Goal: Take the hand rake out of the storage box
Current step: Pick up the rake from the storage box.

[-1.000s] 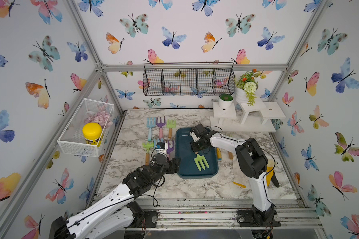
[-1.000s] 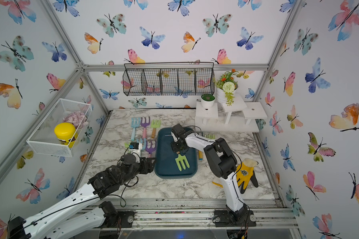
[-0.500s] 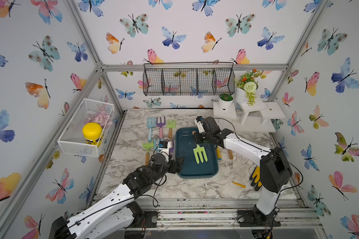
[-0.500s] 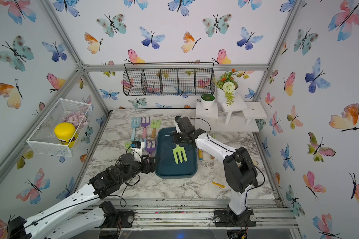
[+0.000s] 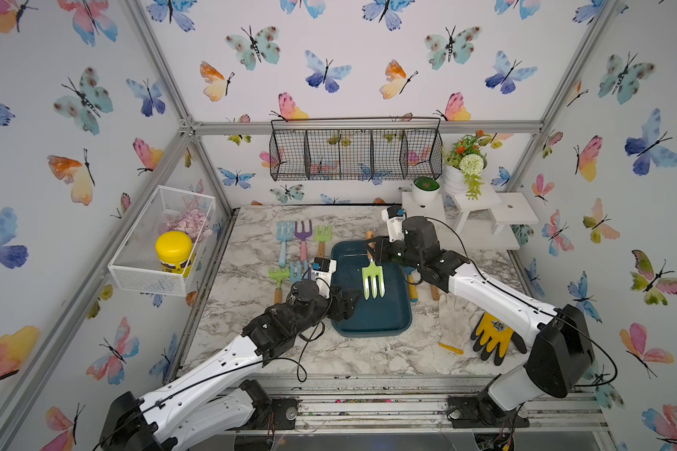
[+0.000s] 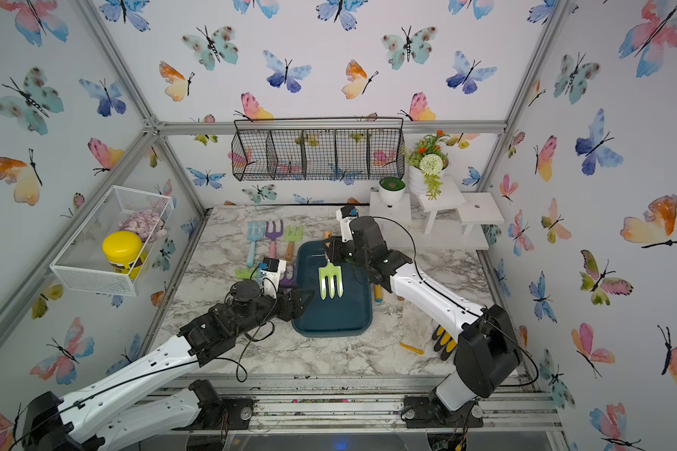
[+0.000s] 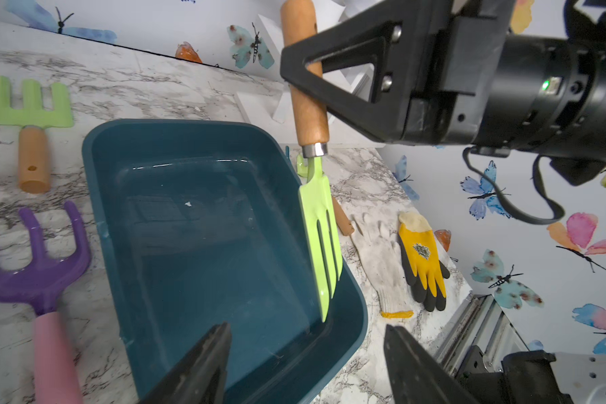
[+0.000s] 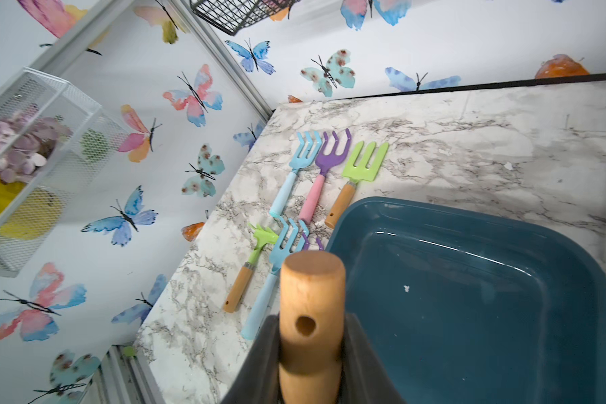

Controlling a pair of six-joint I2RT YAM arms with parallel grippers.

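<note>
Clearly the right hand (image 5: 373, 250) is clamped on the wooden handle of the green hand rake (image 5: 373, 279), which hangs tines-down over the teal storage box (image 5: 372, 322). At the box's 8 o'clock rim the left hand (image 5: 350, 302) hovers, fingers apart.

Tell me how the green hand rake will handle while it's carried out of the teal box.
Probably stiff: the hand rake hangs straight from the right gripper, no sag. Its round wooden handle looks smooth, so it may twist or swing in the grip. Its tines point down near the storage box wall and could catch the rim.
</note>
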